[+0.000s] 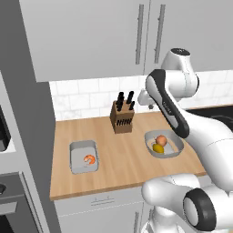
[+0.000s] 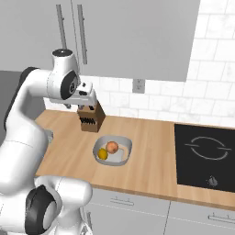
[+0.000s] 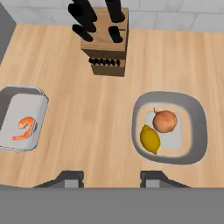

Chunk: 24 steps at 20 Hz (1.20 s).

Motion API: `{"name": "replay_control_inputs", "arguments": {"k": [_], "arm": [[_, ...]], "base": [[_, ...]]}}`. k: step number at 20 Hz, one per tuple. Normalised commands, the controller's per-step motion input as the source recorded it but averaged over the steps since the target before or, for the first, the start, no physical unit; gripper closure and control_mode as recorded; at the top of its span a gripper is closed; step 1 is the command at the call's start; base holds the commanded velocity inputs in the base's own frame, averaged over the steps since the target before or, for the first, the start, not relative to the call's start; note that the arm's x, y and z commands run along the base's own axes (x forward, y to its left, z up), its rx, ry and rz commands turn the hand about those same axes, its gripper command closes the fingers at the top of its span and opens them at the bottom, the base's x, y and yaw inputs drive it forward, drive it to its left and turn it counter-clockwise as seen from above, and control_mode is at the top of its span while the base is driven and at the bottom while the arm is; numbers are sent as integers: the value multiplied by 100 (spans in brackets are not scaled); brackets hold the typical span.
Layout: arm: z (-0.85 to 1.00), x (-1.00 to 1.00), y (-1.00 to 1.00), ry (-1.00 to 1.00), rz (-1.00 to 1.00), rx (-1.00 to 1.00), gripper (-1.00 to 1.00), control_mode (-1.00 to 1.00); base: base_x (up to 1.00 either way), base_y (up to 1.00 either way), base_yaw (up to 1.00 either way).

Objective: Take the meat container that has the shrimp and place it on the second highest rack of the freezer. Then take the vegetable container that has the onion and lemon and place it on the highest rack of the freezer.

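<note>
The meat container (image 3: 13, 109), a grey rectangular tray, holds one small orange-pink shrimp (image 3: 25, 127) at the left of the hand view. It sits on the counter's left part (image 1: 83, 157). The vegetable container (image 3: 197, 127) is a rounded grey bowl with the onion (image 3: 165, 121) and the yellow lemon (image 3: 150, 139) side by side; the bowl (image 2: 124, 149) also shows in the right base view. My gripper (image 3: 111, 178) hangs open high above the counter, between the two containers, with nothing between its fingers. The freezer is out of view.
A wooden knife block (image 1: 122, 117) with black handles stands at the back of the counter (image 1: 123, 168), behind the two containers. A black cooktop (image 2: 206, 156) lies to the right. Grey wall cabinets (image 1: 91, 32) hang above. An oven column (image 1: 9, 182) stands at the left.
</note>
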Motion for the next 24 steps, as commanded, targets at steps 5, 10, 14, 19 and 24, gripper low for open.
{"name": "replay_control_inputs", "arguments": {"k": [5, 10, 14, 19, 24], "arm": [[-29, -55, -53, -1, -24, 10, -100, -100], [-97, -62, -100, 0, -46, 6, -100, -100], [-100, -12, -100, 4, -46, 6, -100, -100], [-57, 39, -93, 1, -59, 16, -100, -100], [-16, 80, -44, 1, -31, 26, -100, -100]], "base": [[0, 0, 0], [0, 0, 0], [0, 0, 0], [0, 0, 0], [0, 0, 0]]}}
